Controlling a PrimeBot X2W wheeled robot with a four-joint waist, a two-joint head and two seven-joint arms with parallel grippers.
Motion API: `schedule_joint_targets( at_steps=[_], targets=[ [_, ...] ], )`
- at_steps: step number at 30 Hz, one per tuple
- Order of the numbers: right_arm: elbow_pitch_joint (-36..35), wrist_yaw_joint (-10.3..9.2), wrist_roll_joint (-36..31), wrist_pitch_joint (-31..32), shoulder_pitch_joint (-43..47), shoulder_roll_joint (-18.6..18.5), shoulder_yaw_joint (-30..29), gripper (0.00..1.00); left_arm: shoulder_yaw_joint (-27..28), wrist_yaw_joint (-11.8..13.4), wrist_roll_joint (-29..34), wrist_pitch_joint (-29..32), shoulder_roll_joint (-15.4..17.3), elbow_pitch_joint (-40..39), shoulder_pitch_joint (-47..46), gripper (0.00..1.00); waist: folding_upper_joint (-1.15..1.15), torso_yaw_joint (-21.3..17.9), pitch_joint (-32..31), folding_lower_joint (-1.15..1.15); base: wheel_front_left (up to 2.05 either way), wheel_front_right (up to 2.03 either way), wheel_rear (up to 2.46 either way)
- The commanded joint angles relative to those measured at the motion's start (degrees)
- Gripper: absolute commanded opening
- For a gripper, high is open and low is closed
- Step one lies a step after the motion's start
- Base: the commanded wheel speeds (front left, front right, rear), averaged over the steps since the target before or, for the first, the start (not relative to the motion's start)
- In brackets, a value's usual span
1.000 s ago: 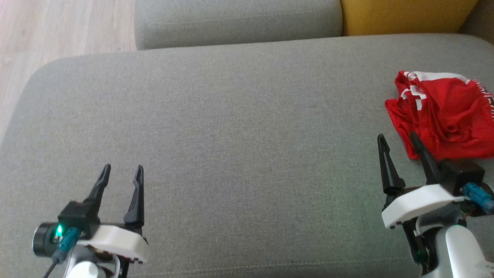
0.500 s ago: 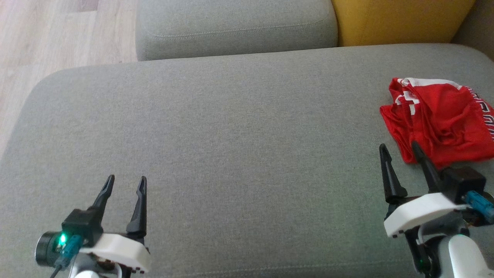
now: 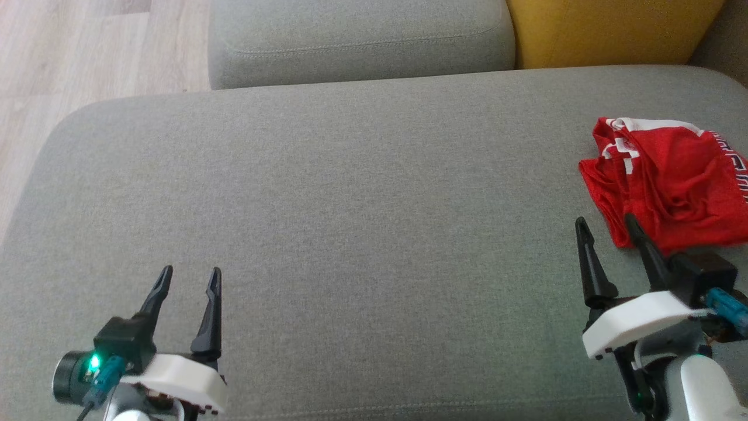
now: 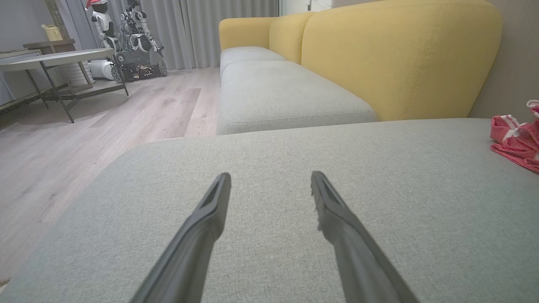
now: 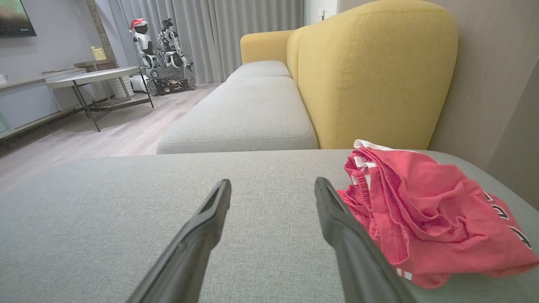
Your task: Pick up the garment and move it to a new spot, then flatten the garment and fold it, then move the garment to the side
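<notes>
1 garment, 2 pincers, 3 grey cushions.

Left claw and right claw — 2 long black fingers each, white housings, teal connectors

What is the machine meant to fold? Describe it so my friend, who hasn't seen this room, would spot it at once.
Find the wide grey seat cushion in front of the yellow backrest. Near its right end, just beyond the open right gripper, lies the garment in a crumpled heap. It is bright red with white trim, against plain grey fabric.
</notes>
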Motion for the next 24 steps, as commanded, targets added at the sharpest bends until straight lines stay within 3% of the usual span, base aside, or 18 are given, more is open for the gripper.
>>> schedule_joint_targets(
  at_steps=[1, 24],
  targets=[
    [-2.53, -0.05, 0.21, 0.08, -1.53, -0.15, 1.02, 1.00, 2.24, 0.24, -0.57, -0.25, 1.70, -1.90, -2.33, 1.00, 0.00, 0.00, -0.01, 0.00, 0.00, 0.00, 0.00],
    [-2.62, -0.05, 0.69, 0.56, -1.43, -0.15, 0.78, 1.00, 1.37, 0.31, -0.94, -0.57, 1.67, -1.83, -2.81, 1.00, 0.00, 0.50, 0.13, 0.00, 0.00, 0.00, 0.00]
  ],
)
